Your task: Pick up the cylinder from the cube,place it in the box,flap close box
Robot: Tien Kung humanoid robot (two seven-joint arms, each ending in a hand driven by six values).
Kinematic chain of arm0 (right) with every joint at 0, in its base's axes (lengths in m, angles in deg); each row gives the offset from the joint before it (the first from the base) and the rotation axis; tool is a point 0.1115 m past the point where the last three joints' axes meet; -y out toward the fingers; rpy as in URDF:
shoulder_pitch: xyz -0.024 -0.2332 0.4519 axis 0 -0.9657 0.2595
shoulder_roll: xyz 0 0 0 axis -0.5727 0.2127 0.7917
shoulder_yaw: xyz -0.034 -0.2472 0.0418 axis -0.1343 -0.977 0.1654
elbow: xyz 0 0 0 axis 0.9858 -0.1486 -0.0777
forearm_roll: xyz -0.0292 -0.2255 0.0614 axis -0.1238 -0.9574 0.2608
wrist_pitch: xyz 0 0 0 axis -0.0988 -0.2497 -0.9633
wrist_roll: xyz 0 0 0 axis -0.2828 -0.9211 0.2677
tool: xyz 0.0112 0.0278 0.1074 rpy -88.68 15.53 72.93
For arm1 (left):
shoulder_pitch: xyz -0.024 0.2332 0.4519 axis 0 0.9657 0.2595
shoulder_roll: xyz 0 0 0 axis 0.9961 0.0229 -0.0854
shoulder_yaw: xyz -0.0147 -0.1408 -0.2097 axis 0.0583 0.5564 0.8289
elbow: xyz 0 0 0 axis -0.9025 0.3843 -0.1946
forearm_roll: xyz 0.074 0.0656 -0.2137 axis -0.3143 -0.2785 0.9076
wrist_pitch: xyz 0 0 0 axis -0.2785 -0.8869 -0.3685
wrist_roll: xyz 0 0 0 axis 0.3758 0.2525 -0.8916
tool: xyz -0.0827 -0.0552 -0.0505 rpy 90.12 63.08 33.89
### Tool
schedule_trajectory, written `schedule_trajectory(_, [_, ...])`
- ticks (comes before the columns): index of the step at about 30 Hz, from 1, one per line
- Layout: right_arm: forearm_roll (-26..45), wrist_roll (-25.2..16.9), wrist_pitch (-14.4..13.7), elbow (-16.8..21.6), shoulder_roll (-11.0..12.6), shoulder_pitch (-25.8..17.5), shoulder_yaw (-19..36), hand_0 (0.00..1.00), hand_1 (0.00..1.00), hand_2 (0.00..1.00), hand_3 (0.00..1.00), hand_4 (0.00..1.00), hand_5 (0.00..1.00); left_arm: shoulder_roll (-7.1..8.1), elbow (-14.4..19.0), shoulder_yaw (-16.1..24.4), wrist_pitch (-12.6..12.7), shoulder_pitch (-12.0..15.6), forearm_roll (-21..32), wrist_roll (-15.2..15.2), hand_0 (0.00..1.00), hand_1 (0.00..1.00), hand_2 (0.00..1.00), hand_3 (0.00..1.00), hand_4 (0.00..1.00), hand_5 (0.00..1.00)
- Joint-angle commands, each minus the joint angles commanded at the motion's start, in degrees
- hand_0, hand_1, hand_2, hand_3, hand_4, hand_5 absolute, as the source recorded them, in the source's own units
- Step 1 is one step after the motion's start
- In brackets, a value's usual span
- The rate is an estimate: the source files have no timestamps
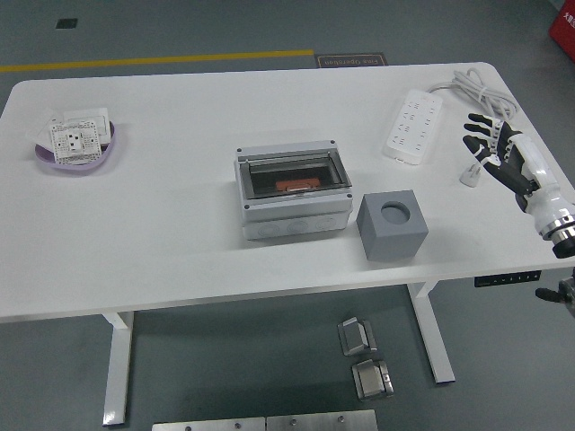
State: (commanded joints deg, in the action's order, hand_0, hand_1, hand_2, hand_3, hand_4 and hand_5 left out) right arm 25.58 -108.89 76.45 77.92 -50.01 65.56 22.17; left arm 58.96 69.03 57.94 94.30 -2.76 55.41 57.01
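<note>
**One hand hovering at the right edge, box and cube sitting mid-table**

One robot hand is showing: the right hand, black-fingered with a white back, is reaching in from the right side and hanging over the right end of the white rectangular table. Its fingers are standing apart and lightly bent, pointing toward the table's middle and gripping nothing. The hand is lying just beside the white plug of the white multi-socket power strip, whose cable is looping back along the far right corner.

The grey plastic box with a clear hinged lid is sitting near the centre of the table. Its lid is lying down over the opening, and an orange object is showing through it inside; I cannot tell its exact shape. Just to the right of the box, close but not touching, the dark grey cube with a round hole in its top is standing upright, and the hole is showing only a dark hollow. The hand is well apart from both the cube and the box.

At the far left, a shallow purple dish is holding white socket plates.
</note>
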Motion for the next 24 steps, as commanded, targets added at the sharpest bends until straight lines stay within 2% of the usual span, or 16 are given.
schedule_trajectory(7, [-1.7, -0.2, -0.8, 0.0, 0.4, 0.1, 1.3, 0.872, 0.777, 0.837, 0.863, 0.842, 0.651, 0.23, 0.3, 2.2, -0.4, -0.9, -1.8, -0.4, 0.710, 0.701, 0.611, 0.656, 0.639, 0.290])
schedule_trajectory(8, [-1.8, -0.1, -0.8, 0.0, 0.4, 0.1, 1.4, 0.860, 0.779, 0.827, 0.628, 0.816, 0.595, 0.24, 0.4, 2.4, -0.4, -1.0, -2.0, -0.4, 0.710, 0.701, 0.612, 0.657, 0.641, 0.292])
schedule_trajectory(13, [-1.8, 0.2, -0.8, 0.0, 0.3, 0.1, 1.8, 0.860, 0.779, 0.827, 0.628, 0.816, 0.595, 0.23, 0.5, 2.6, -0.4, -1.3, -2.2, -0.4, 0.710, 0.701, 0.612, 0.657, 0.641, 0.292])
schedule_trajectory(14, [-1.8, 0.2, -0.7, 0.0, 0.3, 0.0, 1.9, 0.846, 0.774, 0.832, 0.842, 0.825, 0.610, 0.21, 0.5, 2.6, -0.4, -1.3, -2.2, -0.4, 0.710, 0.701, 0.613, 0.658, 0.642, 0.294])
schedule_trajectory(24, [-2.1, 0.2, -0.5, 0.1, 0.7, -0.3, 2.9, 0.842, 0.771, 0.829, 0.842, 0.828, 0.605, -0.02, 0.4, 2.3, -0.4, -1.6, -2.0, -0.3, 0.710, 0.701, 0.614, 0.657, 0.643, 0.297])
